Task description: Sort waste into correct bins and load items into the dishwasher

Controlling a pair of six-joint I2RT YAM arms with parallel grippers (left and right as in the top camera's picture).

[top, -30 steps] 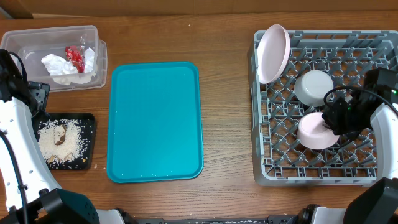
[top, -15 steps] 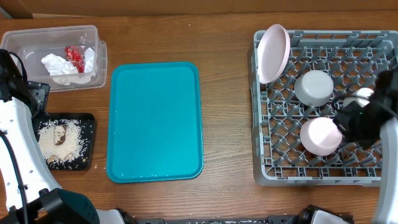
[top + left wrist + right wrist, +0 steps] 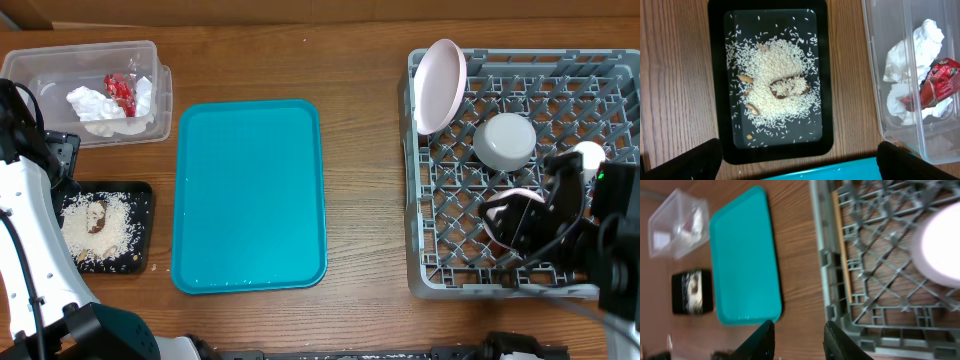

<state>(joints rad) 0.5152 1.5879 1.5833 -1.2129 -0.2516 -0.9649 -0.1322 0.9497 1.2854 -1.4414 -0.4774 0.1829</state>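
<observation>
Wooden table (image 3: 370,60) carries the dish rack (image 3: 415,180) at three o'clock. The pink bowl (image 3: 940,245) sits in it, upside down as far as I can judge, half hidden under my arm. It looks light, stiff and slick, so I would pinch its rim. My right gripper (image 3: 800,325) is spread and empty. My left gripper (image 3: 797,150), likewise spread, hovers over the rice tray (image 3: 716,75) at nine o'clock.
</observation>
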